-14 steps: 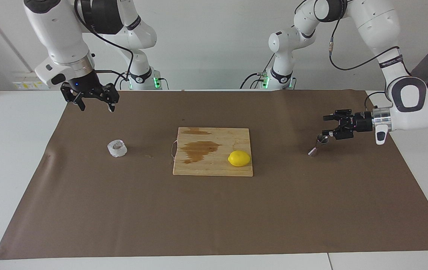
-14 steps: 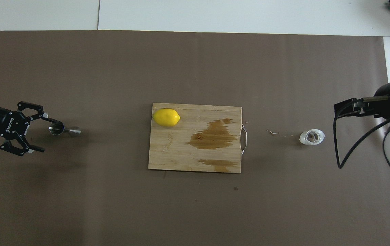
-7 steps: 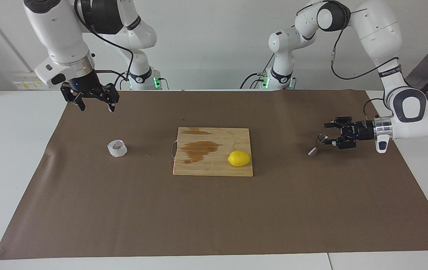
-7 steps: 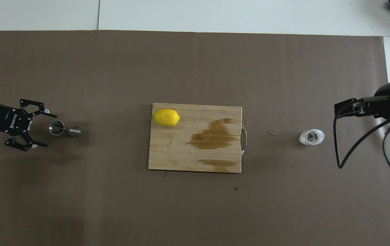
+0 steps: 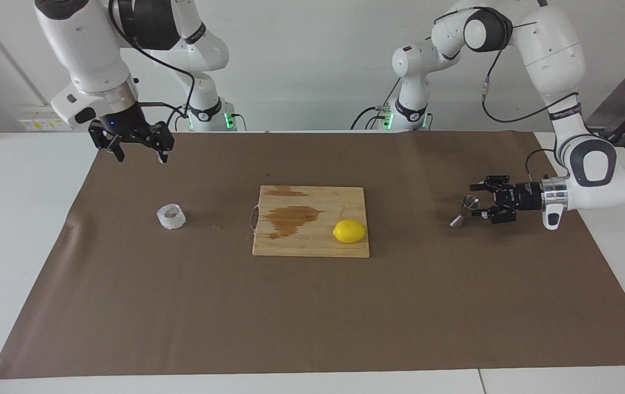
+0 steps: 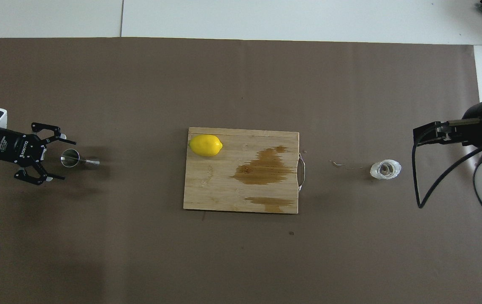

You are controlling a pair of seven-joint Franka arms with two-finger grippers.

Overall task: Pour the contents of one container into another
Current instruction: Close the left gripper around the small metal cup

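The small steel jigger (image 5: 461,213) (image 6: 79,160) stands on the brown mat toward the left arm's end of the table. My left gripper (image 5: 475,201) (image 6: 62,157) is held level beside it, open, with its fingertips reaching either side of the jigger's upper cone and not closed on it. The squat whitish cup (image 5: 171,216) (image 6: 385,169) sits on the mat toward the right arm's end. My right gripper (image 5: 140,156) hangs open and empty, fingers down, high over the mat near the cup; the overhead view shows only its body (image 6: 435,131).
A wooden cutting board (image 5: 312,243) (image 6: 224,190) with dark wet stains lies mid-table, a yellow lemon (image 5: 349,231) (image 6: 205,145) on its corner toward the left arm's end. Small spill marks (image 6: 339,164) lie between board and cup.
My left gripper has come down and moved in on the jigger, so its open fingertips now flank the jigger's top. The right arm, cup and jigger have stayed put.
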